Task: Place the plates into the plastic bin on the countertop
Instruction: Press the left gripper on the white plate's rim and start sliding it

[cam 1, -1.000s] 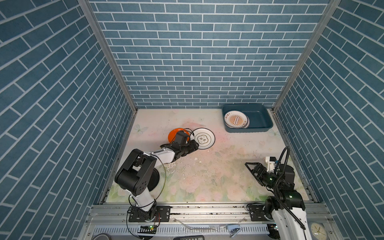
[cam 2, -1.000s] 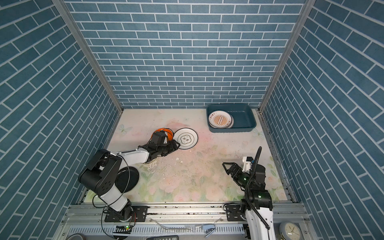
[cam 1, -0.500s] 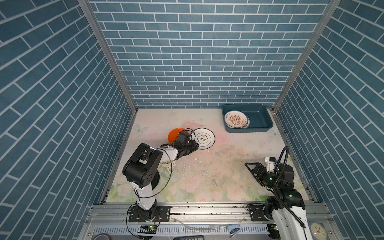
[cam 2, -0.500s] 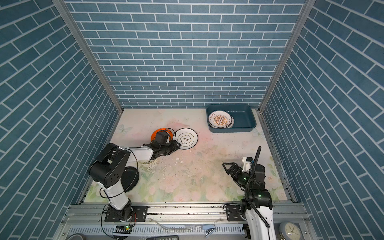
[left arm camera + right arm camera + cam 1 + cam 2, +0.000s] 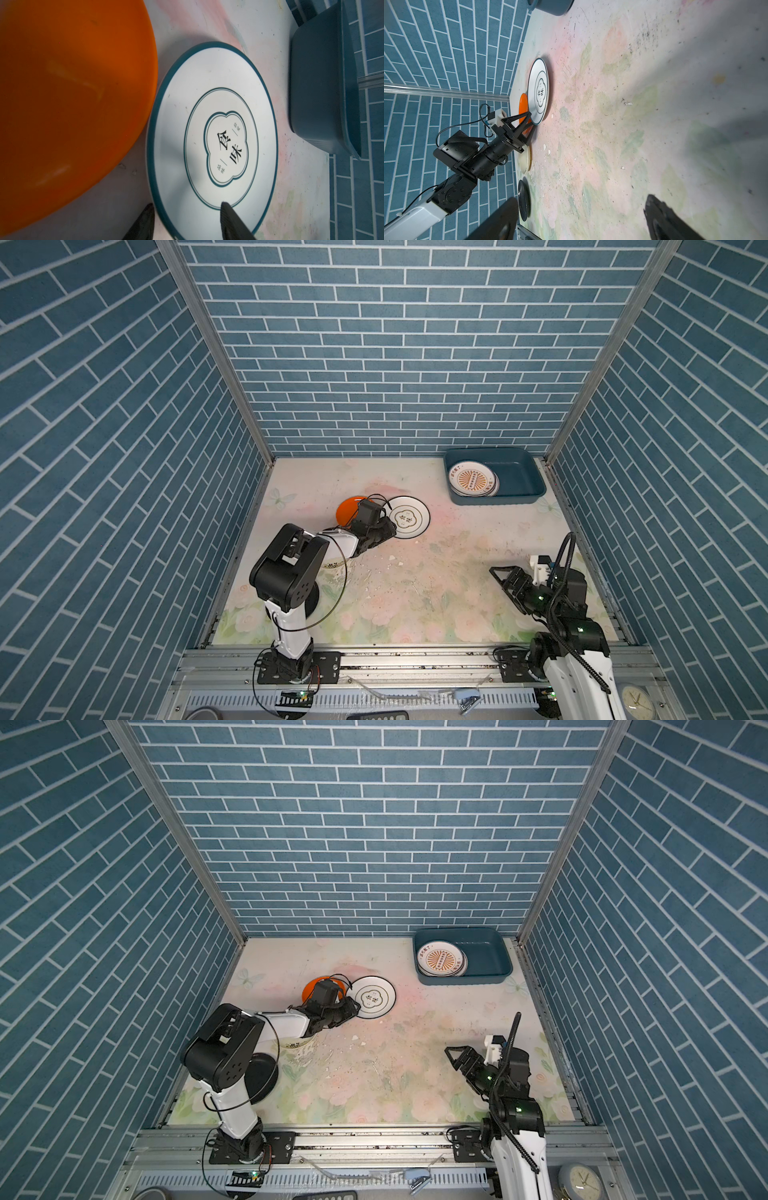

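Open countertop [image 5: 457, 572] separates bin [image 5: 494, 501] from lettered plate [image 5: 411, 521], whose rim left end effector [image 5: 390, 531] straddles, grip unclear; right end effector [image 5: 498, 577] spread.

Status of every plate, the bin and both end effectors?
Lettered plate: on countertop, rim between left end effector's jaws.
Orange plate: on countertop, free.
Cream plate: on countertop, under left arm.
Black plate: on countertop, free.
Plastic bin: holds stacked plates.
Left end effector: straddles that rim; grip unclear.
Right end effector: open, empty.

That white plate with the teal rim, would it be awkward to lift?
The white plate looks like glossy ceramic: probably stiff, breakable, slippery. It lies flat on the countertop, so likely only its thin rim offers a grip.
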`<state>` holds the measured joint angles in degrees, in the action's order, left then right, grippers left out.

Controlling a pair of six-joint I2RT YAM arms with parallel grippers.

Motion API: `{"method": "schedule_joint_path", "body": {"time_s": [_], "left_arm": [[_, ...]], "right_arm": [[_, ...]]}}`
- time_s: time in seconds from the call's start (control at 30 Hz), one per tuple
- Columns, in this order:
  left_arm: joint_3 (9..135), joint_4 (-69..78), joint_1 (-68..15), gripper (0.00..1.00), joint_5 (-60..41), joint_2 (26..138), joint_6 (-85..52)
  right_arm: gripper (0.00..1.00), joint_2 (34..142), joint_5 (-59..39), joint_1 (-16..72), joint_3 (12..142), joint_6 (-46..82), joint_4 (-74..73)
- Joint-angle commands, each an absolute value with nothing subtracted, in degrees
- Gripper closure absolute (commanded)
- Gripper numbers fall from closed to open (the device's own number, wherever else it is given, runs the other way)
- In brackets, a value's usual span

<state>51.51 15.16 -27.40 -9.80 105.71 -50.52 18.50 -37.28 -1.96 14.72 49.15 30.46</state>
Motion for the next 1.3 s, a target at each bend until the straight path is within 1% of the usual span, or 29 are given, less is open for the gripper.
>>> {"method": "schedule_joint_path", "body": {"time_s": [0.0, 0.2, 0.27, 0.43, 0.63, 0.77, 0.9, 1.07, 1.2, 1.27], "left_arm": [[52.51, 13.61, -27.61, 0.47, -9.30, 108.04, -50.01], [53.18, 13.16, -27.66, 0.48, -8.97, 108.53, -49.91], [53.25, 12.96, -27.66, 0.46, -8.80, 108.62, -49.63], [53.29, 12.39, -27.60, 0.47, -8.39, 108.80, -48.98], [53.13, 12.77, -27.65, 0.54, -8.74, 108.92, -48.86], [52.82, 13.60, -27.60, 0.67, -9.03, 108.90, -48.96], [52.75, 14.32, -27.71, 0.70, -9.01, 109.02, -49.37], [52.51, 16.15, -28.13, 0.79, -9.23, 109.20, -50.27], [52.57, 16.08, -28.39, 0.80, -9.45, 109.34, -50.49], [52.32, 16.41, -28.43, 0.82, -9.66, 109.24, -50.67]], "right_arm": [[0.05, 18.41, -36.47, -2.11, 15.72, 47.48, 31.81], [0.05, 18.11, -36.18, -2.11, 15.56, 47.15, 32.69], [0.05, 18.04, -36.21, -2.11, 15.71, 46.94, 33.01], [0.05, 17.67, -36.00, -2.11, 16.34, 46.18, 34.07], [0.05, 16.81, -35.87, -2.13, 16.52, 46.05, 35.49], [0.05, 16.11, -36.03, -2.11, 16.53, 45.96, 36.46], [0.06, 15.62, -35.99, -2.11, 16.74, 45.88, 37.24], [0.06, 15.97, -35.56, -2.11, 16.51, 46.05, 37.53], [0.07, 16.74, -35.87, -2.11, 16.87, 46.06, 37.79], [0.07, 17.01, -35.81, -2.11, 16.88, 45.88, 38.04]]}}
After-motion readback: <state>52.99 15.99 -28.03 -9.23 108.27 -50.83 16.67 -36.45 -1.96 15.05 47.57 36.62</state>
